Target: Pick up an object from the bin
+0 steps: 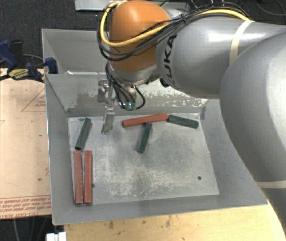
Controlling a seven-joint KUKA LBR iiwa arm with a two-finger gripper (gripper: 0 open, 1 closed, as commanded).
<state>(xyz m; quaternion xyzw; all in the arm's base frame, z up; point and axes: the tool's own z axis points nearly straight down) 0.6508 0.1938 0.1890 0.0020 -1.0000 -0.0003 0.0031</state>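
Note:
My gripper (106, 128) hangs low over the bin's back-left floor, beneath the orange wrist cover. A dark green stick (83, 133) lies slanted just to its left. To its right a red stick (144, 120) lies almost level, starting a short way from the gripper. Under that red stick a second dark green stick (144, 137) slants down and to the left. I see nothing held in the gripper.
A third dark green stick (183, 121) lies at the red stick's right end. Two red sticks (78, 177) (88, 177) lie side by side along the bin's left wall near the front. The arm covers the bin's right side.

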